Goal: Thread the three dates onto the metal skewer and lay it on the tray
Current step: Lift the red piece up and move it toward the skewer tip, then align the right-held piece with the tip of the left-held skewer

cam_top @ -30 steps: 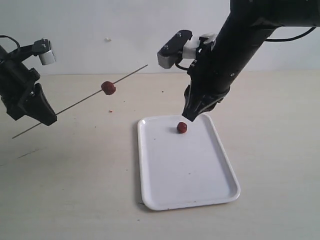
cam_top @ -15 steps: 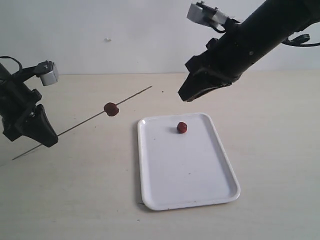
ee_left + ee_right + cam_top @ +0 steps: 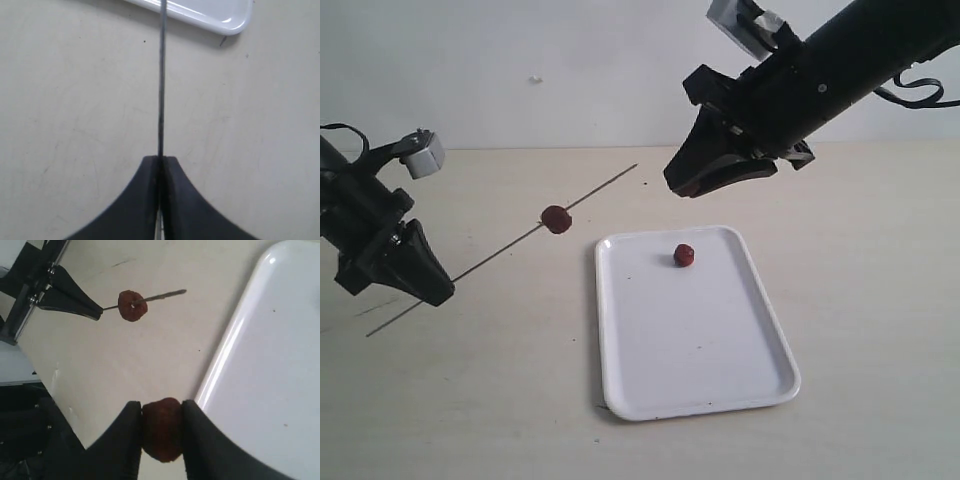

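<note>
As you read from the near edge of the pale beige tabletop (image 3: 470, 420) toward the wall, you meet first the flat white rectangular tray with rounded corners and a low raised rim (image 3: 603, 340), lying right of centre. On its far part rests one small, wrinkled, dark reddish-brown date (image 3: 684, 256), loose and touching neither gripper.

Left of the tray and clear of it, you see the thin, straight, grey metal skewer (image 3: 495, 254) held above the table, slanting from near left to far right. A second date (image 3: 556, 218), equally dark and wrinkled, sits pierced on the rod between its middle and its free tip, near the tray's far left corner in the exterior view. Your black left gripper (image 3: 161, 160) has its jaws pressed together on the skewer near the lower end, and a short length of rod sticks out behind them.

Farther back and higher, your right gripper (image 3: 161, 407) hangs in the air with its jaws clamped on a third date (image 3: 161, 432), which fills the gap between the two black fingers (image 3: 125, 445). In the right wrist view, bare table lies behind this held fruit, with the tray's rim just beside it. The skewer's tip and the threaded date lie ahead, well apart.

Behind everything stands a plain white wall (image 3: 570, 60).
</note>
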You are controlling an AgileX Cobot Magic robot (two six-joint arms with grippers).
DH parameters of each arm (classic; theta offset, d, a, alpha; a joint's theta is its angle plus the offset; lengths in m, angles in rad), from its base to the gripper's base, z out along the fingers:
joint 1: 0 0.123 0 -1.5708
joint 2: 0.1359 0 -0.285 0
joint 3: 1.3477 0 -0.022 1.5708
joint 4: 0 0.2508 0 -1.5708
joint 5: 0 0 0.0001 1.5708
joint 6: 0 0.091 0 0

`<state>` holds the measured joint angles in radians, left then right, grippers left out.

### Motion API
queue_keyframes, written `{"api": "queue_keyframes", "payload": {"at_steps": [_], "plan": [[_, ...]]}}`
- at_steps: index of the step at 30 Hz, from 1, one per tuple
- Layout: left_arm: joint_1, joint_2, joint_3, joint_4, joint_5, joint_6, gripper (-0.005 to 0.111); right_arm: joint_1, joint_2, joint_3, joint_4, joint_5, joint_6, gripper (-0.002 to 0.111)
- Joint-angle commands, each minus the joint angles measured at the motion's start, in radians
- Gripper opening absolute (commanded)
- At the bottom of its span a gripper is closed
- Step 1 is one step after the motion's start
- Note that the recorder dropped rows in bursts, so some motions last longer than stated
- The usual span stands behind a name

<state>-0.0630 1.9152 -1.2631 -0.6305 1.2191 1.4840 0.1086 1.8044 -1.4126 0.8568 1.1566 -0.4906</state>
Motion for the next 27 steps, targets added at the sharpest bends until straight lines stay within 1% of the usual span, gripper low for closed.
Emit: {"api": "queue_keyframes", "payload": {"at_steps": [1,2,3,8,13,17,22,27], "plan": [[0.003,-0.002,0.047,-0.065,0.002,0.060,0.000,-0.005,-0.012,-0.002,0.007,0.016,0.005,0.027],[0.003,-0.002,0.063,-0.086,0.002,0.114,0.000,-0.005,-0.012,-0.002,0.010,0.027,-0.003,0.027],[0.003,-0.002,0.071,-0.097,0.002,0.134,0.000,-0.005,-0.012,-0.002,0.008,0.048,-0.051,0.027],[0.003,-0.002,0.079,-0.110,0.002,0.139,0.000,-0.005,-0.012,-0.002,0.005,0.065,-0.265,0.027],[0.003,-0.002,0.107,-0.112,0.002,0.144,0.000,-0.005,-0.036,-0.002,0.058,0.065,-0.477,0.027],[0.003,-0.002,0.135,-0.124,0.002,0.189,0.000,-0.005,-0.036,-0.002,0.074,0.065,-0.485,0.027],[0.003,-0.002,0.147,-0.145,0.002,0.196,0.000,-0.005,-0.036,-0.002,0.119,0.065,-0.485,0.027],[0.003,-0.002,0.147,-0.155,0.002,0.196,0.000,-0.005,-0.036,-0.002,0.122,0.065,-0.471,0.027]]}}
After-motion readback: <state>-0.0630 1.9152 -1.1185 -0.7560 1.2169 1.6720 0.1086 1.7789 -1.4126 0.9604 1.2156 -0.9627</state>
